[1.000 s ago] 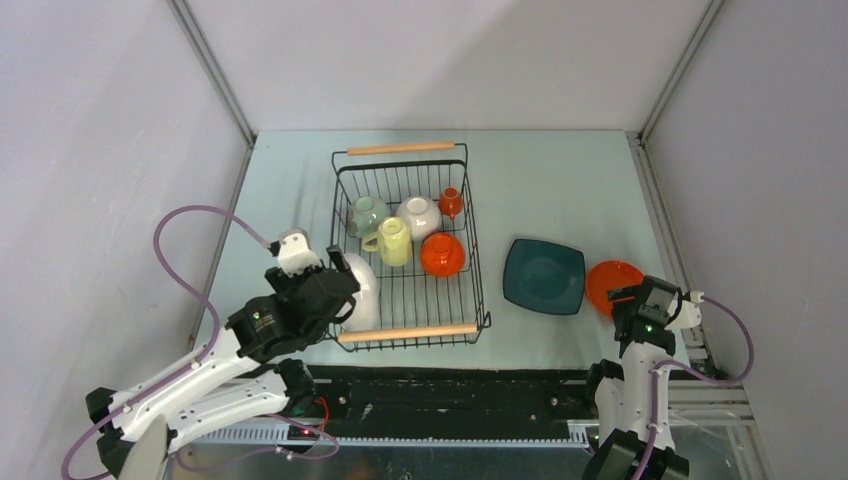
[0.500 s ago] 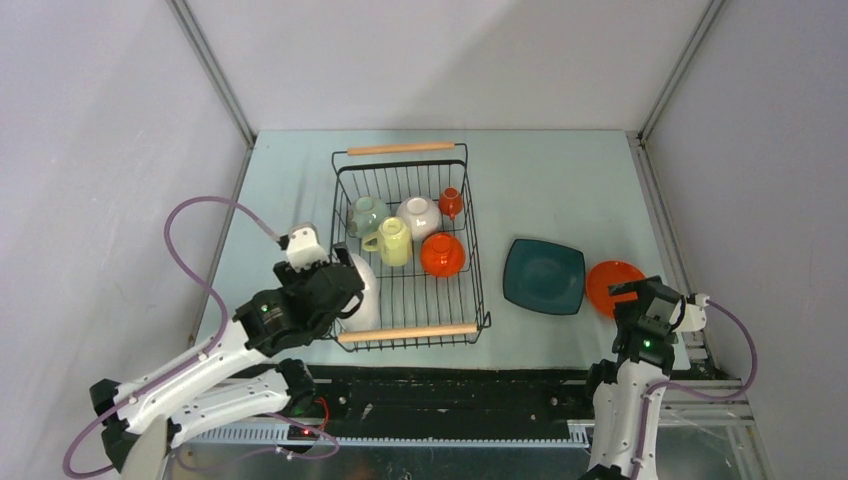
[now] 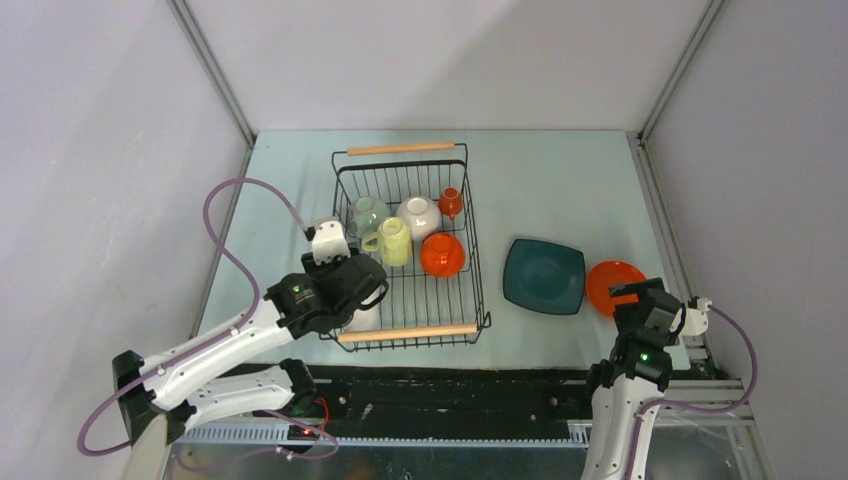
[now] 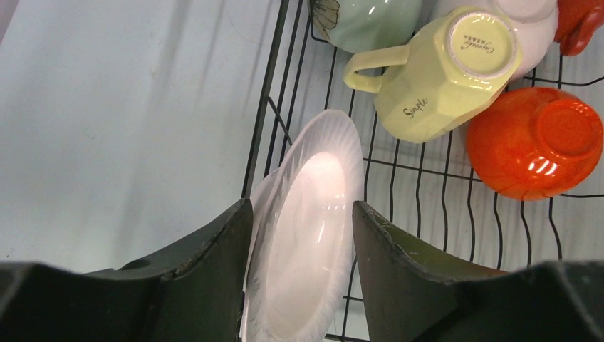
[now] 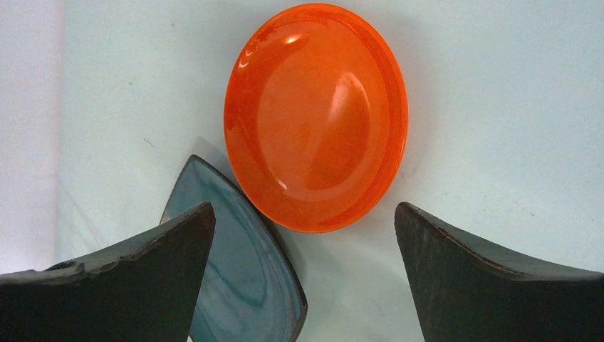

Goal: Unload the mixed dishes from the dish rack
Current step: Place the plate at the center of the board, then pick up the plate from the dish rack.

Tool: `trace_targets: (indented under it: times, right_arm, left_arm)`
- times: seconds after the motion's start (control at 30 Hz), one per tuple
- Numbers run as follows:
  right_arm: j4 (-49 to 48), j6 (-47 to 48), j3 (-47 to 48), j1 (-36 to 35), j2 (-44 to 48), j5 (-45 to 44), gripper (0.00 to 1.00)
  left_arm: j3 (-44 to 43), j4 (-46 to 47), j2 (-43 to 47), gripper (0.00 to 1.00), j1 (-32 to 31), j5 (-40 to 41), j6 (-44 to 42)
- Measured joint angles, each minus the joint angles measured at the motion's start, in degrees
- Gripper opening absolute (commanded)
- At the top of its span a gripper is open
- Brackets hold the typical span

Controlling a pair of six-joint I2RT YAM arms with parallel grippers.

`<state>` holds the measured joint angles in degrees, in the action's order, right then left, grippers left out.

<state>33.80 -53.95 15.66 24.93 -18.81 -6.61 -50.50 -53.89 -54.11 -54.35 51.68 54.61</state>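
Black claw on R arm, right gripper (image 5: pixel 305 214), hangs over the table (image 3: pixel 560 190) near the R base w/ jaws spread full wide, nothing in them. Orange plate (image 5: pixel 317 117) lies flat just beyond the tips, centred btwn them. Dark teal square plate (image 5: pixel 235 263) is flat beside it, by the finger on the left of the wrist view; the two plates' edges meet. Both are out of the dish rack (image 3: pixel 400 185), on its R side.

L arm reaches into the rack's near L corner. Left gripper (image 4: pixel 300 206) is partway closed astride a white plate (image 4: pixel 310 235) that stands on edge against the L wire wall, just behind the near wooden handle (image 3: pixel 408 332). The plate is in the gap and both pads are still closing on it, one on each face. Plate is still inside the rack, low end hidden btwn the fingers.

Further in: pale yellow mug (image 4: pixel 434 75) upside down, base up toward the cam, handle pointing L. Orange bowl (image 4: pixel 538 142) upside down just R of it. Behind those, pale green bowl (image 4: pixel 367 18), a white bowl (image 3: pixel 419 215) and small orange cup (image 3: pixel 451 203) in a row, all in the rack. Far wooden handle (image 3: pixel 400 148) spans the back edge.
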Motion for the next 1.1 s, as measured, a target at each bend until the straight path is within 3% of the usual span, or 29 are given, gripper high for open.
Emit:
trace_targets:
  times: [0.7, 1.1]
  right_arm:
    - [-0.1, 0.4, -0.6, -0.1, -0.7, 1.7, 1.0]
    - [-0.2, 0.5, -0.6, -0.1, -0.8, 2.3, 0.99]
  left_arm:
    - [-1.2, 2.3, -2.6, 0.42, 0.0, -5.0, -3.7]
    - [-7.5, -4.4, -14.0, 0.13, 0.0, -1.5, -1.6]
